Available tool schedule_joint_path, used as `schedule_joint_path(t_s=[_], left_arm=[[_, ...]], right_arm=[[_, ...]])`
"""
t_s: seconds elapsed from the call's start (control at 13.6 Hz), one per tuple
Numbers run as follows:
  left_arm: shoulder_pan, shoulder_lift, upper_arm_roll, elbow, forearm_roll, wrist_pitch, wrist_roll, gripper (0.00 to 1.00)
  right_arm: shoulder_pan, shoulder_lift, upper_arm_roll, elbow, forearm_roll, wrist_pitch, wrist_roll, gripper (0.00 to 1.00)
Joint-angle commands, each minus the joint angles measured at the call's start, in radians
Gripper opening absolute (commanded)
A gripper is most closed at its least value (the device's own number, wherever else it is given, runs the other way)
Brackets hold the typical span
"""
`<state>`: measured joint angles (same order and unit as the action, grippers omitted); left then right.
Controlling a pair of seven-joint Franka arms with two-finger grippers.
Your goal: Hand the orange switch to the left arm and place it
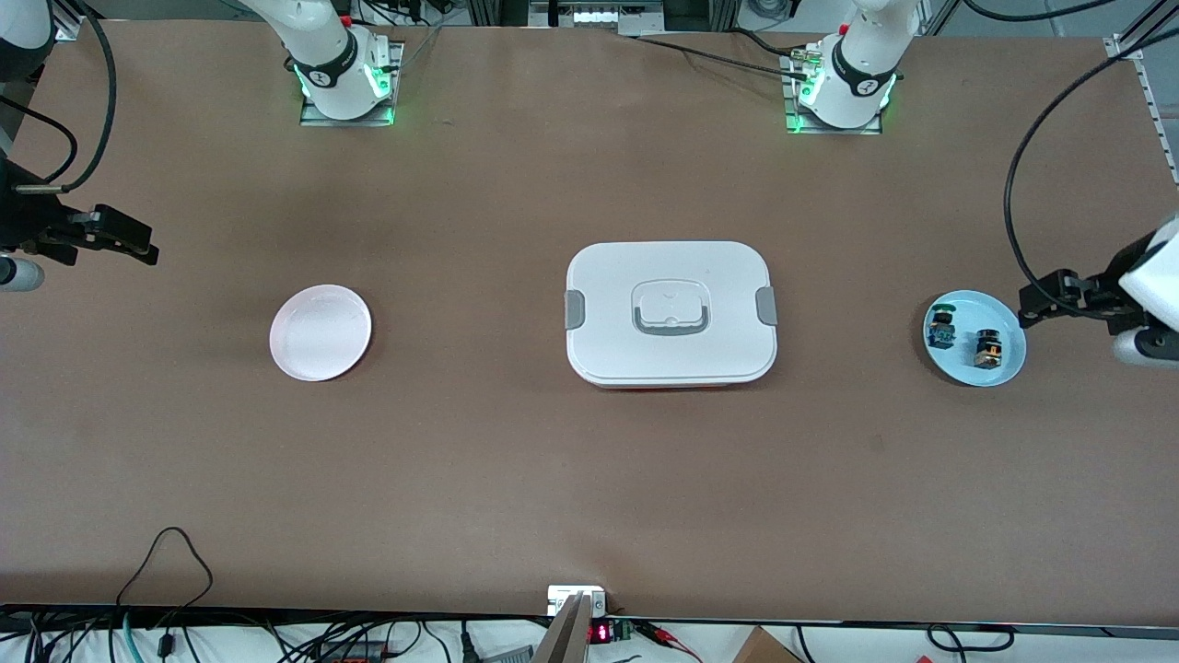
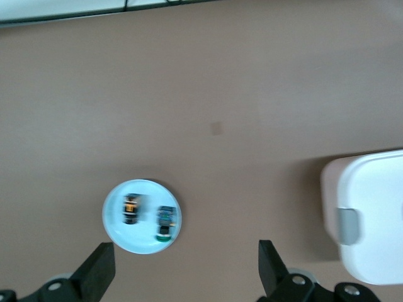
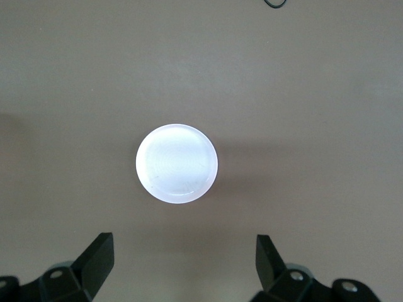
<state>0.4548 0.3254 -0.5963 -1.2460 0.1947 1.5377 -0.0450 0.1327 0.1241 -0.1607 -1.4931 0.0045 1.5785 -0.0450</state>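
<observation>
The switch [image 1: 987,348], tiny, light and rigid, sits at 4 o'clock on the blue plate [image 1: 1006,373]; pinch its black body. Left gripper [image 1: 1045,299] and right gripper [image 1: 124,235] hover released.

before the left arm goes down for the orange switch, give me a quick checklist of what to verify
1. left gripper open and empty: ok.
2. orange switch on the blue plate, free to grasp: ok.
3. Green-and-blue part beside it, apart from the switch: ok, though close.
4. Left gripper centred over the switch: not ok, it hangs off the plate's edge.
5. box sits mid-table between the plates, latched: ok, plan to go around it.
6. right gripper open, white plate has nothing on it: ok.
</observation>
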Motion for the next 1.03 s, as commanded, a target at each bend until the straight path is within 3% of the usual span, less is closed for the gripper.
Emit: schedule_joint_path(t_s=[0.0,0.07,0.44,0.66,0.81,0.95], left_arm=[[-0.137,-0.100,0.285,-0.009,-0.191,-0.040,0.039,1.00],[-0.162,-0.129,0.344,-0.021,-0.228,-0.063,0.046,1.00],[-0.188,-0.259,0.423,-0.203,-0.225,-0.057,0.135,1.00],[-0.356,-0.293,0.599,-0.295,-0.224,-0.007,0.135,1.00],[-0.367,-0.315,0.613,-0.381,-0.221,0.056,0.131,1.00],[-0.367,-0.313,0.613,-0.394,-0.210,0.073,0.128,1.00]], right_arm=[[-0.004,-0.011,0.000,0.007,0.002,-0.020,-0.016,1.00],[-0.005,-0.012,0.000,0.007,0.002,-0.020,-0.021,1.00],[-0.004,-0.012,0.003,0.007,0.002,-0.020,-0.021,1.00],[-0.004,-0.012,0.003,0.007,0.002,-0.020,-0.021,1.00],[-0.004,-0.012,0.003,0.007,0.002,-0.020,-0.021,1.00],[-0.004,-0.012,0.003,0.007,0.002,-0.020,-0.021,1.00]])
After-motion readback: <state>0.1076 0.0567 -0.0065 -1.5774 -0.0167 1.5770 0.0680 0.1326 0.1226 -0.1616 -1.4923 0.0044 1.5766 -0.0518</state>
